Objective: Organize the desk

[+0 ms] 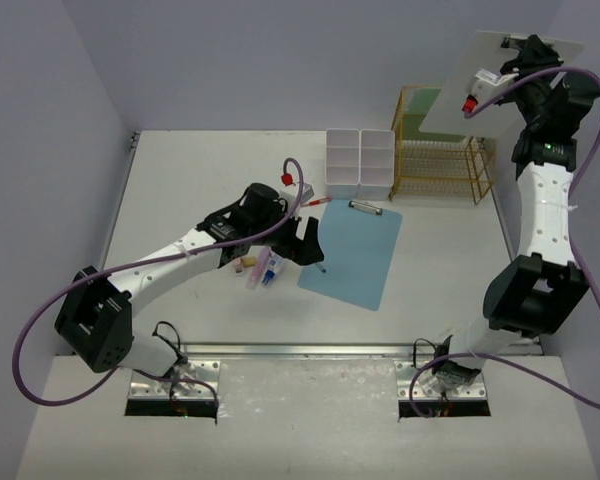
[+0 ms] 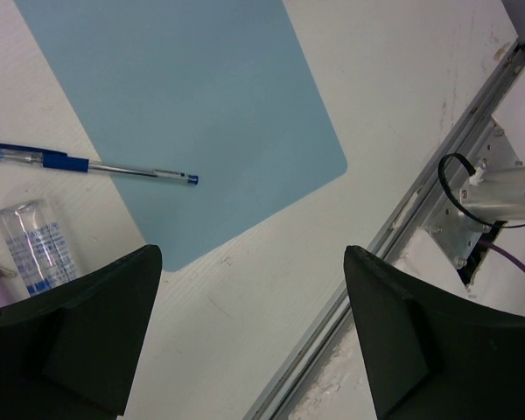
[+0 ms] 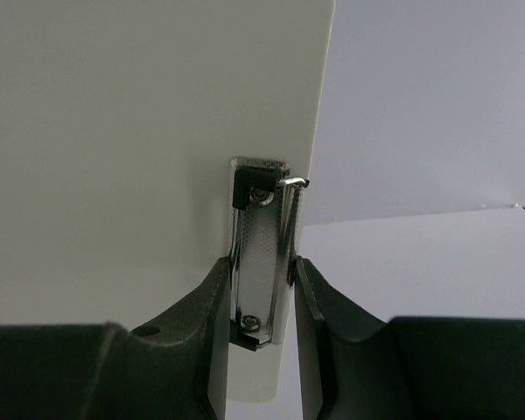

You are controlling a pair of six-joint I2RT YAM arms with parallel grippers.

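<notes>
The white desk (image 1: 180,200) holds a light blue clipboard (image 1: 353,252) lying flat near its middle. A blue pen (image 2: 87,164) rests with its tip on the clipboard's edge (image 2: 184,96), and a small clear bottle (image 2: 35,241) lies beside it. My left gripper (image 1: 305,243) hovers open over the clipboard's near-left corner, with only bare desk between its fingers (image 2: 252,254). My right gripper (image 1: 520,55) is raised high at the back right, shut on the metal clip (image 3: 261,245) of a white clipboard (image 1: 480,90) that hangs above the gold wire rack (image 1: 440,165).
A white compartmented organizer (image 1: 360,160) stands at the back centre, with a red pen (image 1: 315,201) lying in front of it. A green board (image 1: 420,110) stands in the rack. Small items (image 1: 260,268) lie under the left arm. The metal rail (image 1: 310,350) runs along the near edge.
</notes>
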